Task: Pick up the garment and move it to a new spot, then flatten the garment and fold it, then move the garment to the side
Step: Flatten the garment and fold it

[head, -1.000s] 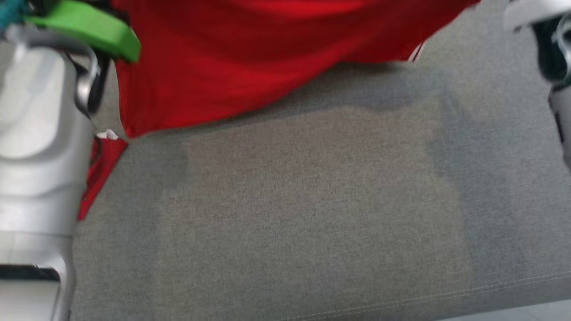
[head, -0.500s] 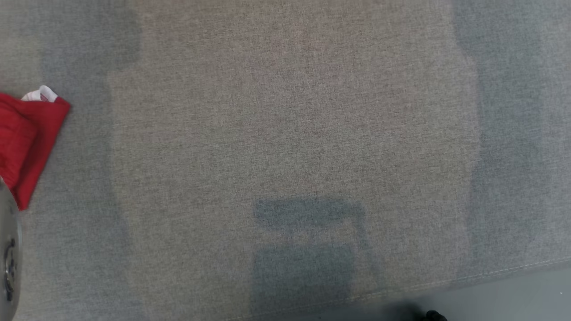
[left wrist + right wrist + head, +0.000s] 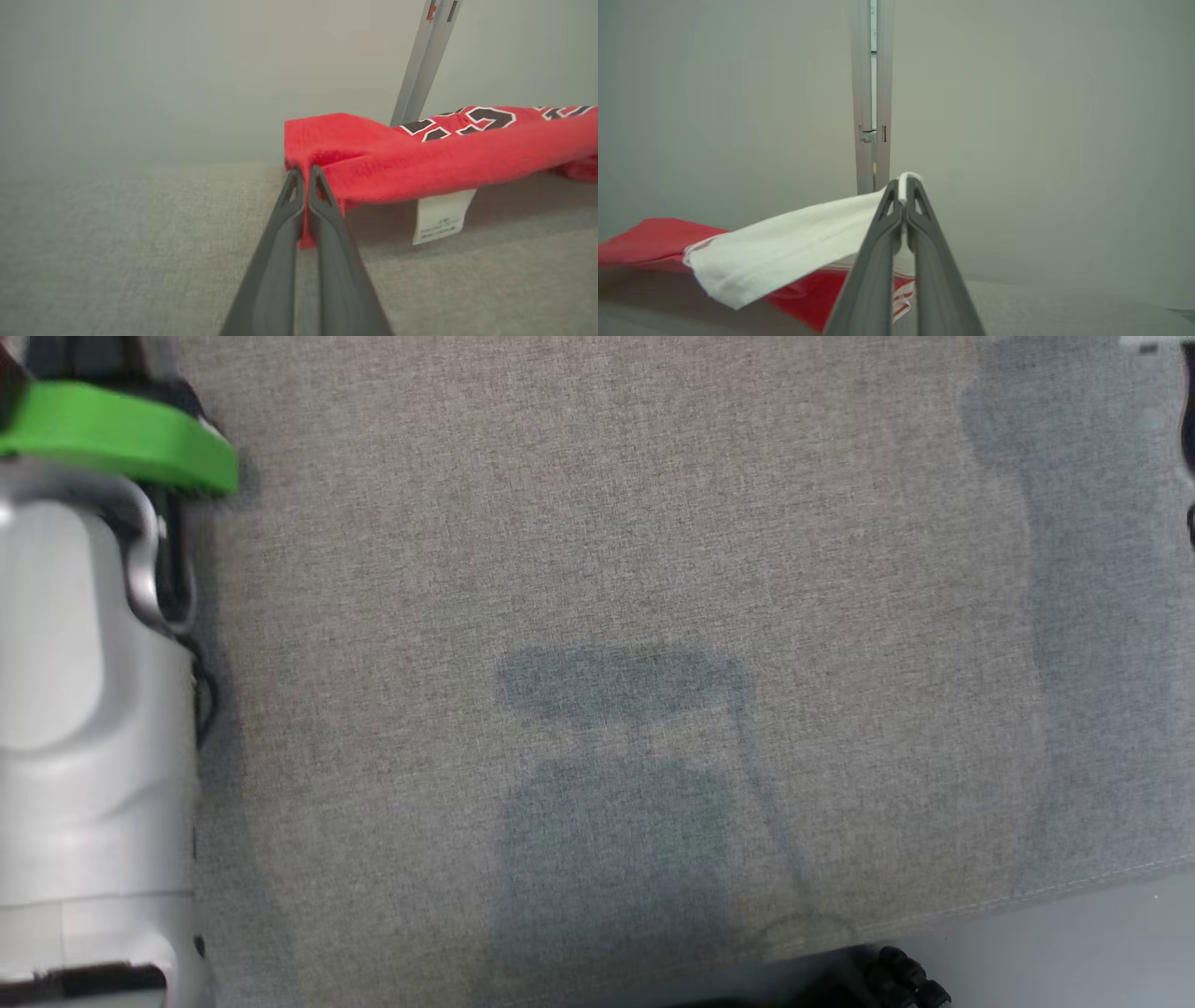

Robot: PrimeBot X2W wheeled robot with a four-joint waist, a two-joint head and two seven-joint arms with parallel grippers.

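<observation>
The left claw [image 3: 306,175] grips a corner of the red garment [image 3: 420,154], which stretches toward 3 o'clock just above the grey fabric surface [image 3: 117,256]; the right claw [image 3: 903,184] clamps its white trim [image 3: 784,242].

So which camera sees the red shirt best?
The left wrist view: the red shirt shows numbers and tag, in the left gripper. The right wrist view shows its white edge in the right gripper; the head view faces grey fabric.
</observation>
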